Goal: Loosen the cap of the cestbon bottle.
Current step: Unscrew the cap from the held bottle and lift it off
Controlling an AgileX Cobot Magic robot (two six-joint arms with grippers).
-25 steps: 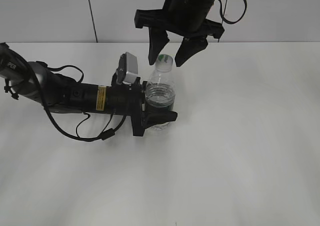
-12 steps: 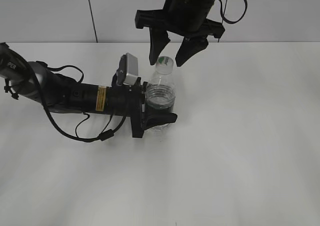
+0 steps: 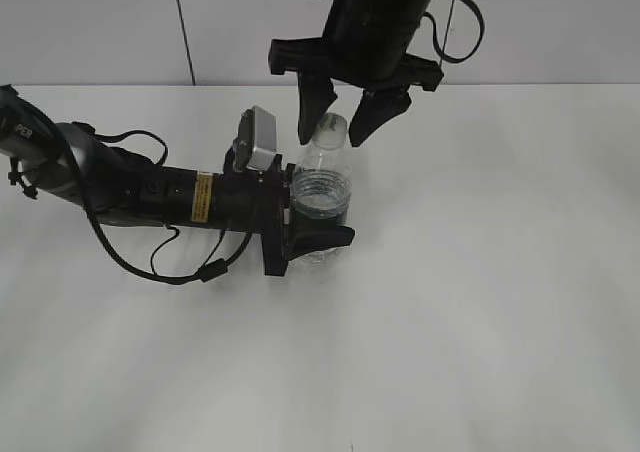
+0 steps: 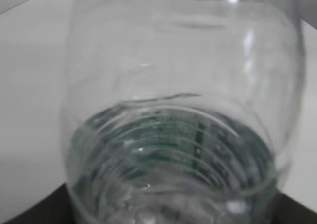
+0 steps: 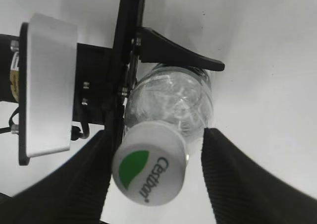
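Observation:
The cestbon bottle (image 3: 322, 187) stands upright on the white table, clear with a ribbed body; it fills the left wrist view (image 4: 178, 110). My left gripper (image 3: 318, 234) is shut on the bottle's body from the left. The white cap (image 3: 330, 124) with a green mark shows from above in the right wrist view (image 5: 148, 170). My right gripper (image 3: 340, 122) is open, hanging from above with one finger on each side of the cap; the left finger is close to the cap and the right finger stands apart (image 5: 156, 177).
The left arm (image 3: 150, 192) lies across the table from the left edge, with a grey camera block (image 3: 260, 137) beside the bottle neck. White table (image 3: 480, 302) lies to the right and front. A grey wall (image 3: 560, 22) stands behind.
My right gripper has come down around the cap, its fingertips now lower beside the bottle neck. The bottle and the left gripper have not moved.

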